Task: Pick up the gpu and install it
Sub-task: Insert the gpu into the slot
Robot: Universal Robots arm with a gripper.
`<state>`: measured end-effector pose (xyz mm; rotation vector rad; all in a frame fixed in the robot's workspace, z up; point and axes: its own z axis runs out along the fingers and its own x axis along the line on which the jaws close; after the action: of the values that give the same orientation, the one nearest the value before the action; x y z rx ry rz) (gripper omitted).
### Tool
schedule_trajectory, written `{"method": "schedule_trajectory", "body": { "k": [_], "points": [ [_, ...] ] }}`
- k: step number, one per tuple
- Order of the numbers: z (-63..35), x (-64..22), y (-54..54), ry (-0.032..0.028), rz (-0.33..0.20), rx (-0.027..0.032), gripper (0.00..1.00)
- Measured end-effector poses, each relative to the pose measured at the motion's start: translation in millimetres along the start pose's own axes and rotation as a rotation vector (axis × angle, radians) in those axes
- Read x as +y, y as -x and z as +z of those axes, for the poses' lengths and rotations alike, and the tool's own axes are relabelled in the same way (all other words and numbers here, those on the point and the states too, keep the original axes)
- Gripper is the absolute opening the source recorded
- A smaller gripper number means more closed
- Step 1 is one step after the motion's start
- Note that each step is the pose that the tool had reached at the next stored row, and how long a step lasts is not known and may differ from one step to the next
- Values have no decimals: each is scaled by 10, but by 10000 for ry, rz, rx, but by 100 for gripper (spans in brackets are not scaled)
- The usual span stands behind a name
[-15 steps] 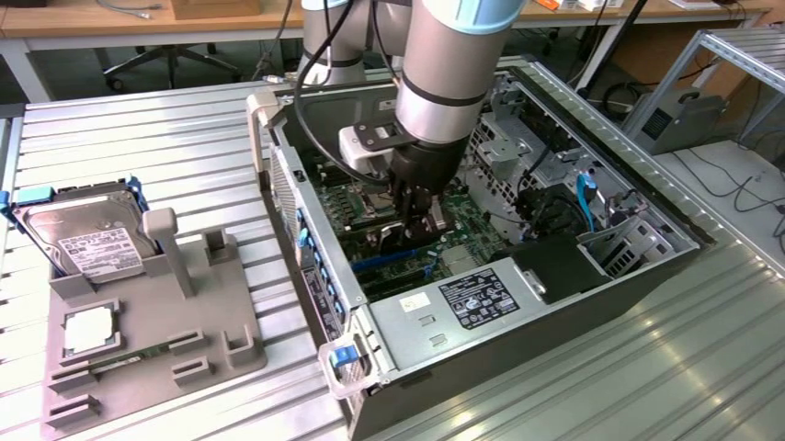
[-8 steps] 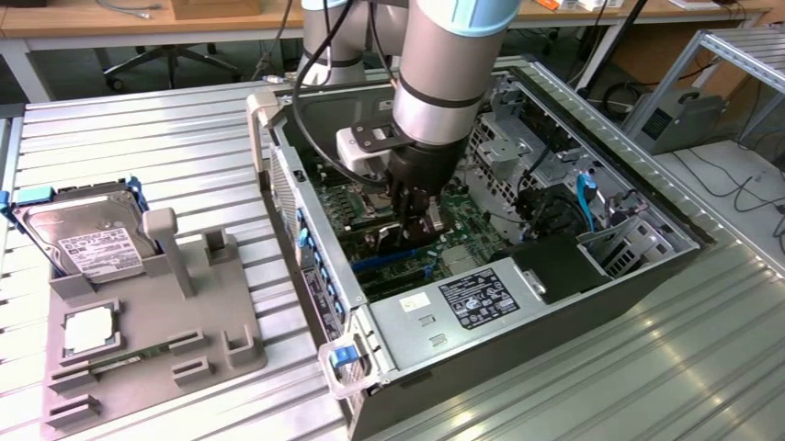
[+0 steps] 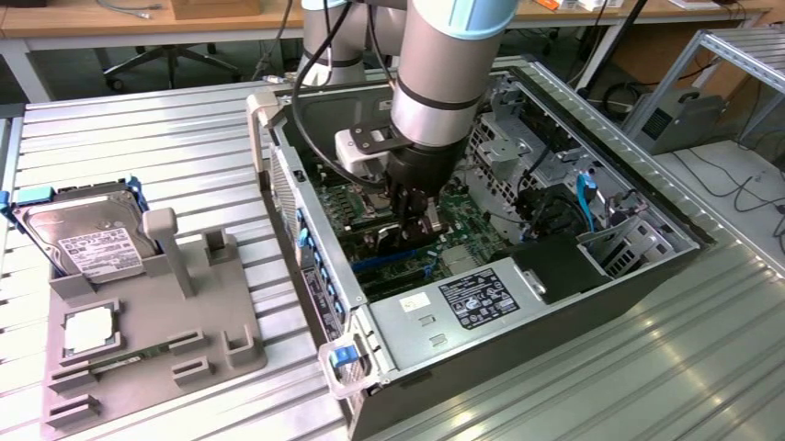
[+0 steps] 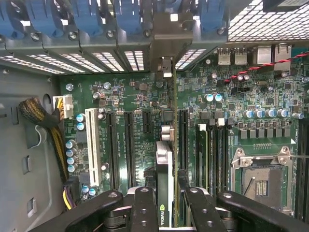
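Ribbed metal table [image 3: 160, 156] forms the work surface. Behind it: wooden desk [image 3: 123, 20], swivel-chair base [image 3: 160, 60] beneath. Aluminium frame [image 3: 748, 46] stands at the exterior view's right, loose cables [image 3: 723, 179] beside it.

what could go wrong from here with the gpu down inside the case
The gpu, held edge-on in the gripper, is down at the motherboard with long black slots on either side; a small offset might press its edge onto the board beside a slot.
Its metal bracket is close to the case's rear wall and might catch there.
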<state>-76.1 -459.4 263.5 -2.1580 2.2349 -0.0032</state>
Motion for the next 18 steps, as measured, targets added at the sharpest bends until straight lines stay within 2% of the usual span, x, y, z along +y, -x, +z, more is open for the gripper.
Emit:
{"method": "schedule_trajectory", "body": {
  "k": [18],
  "points": [
    [27, 3, 9, 1, -60, -2, 27]
  ]
}}
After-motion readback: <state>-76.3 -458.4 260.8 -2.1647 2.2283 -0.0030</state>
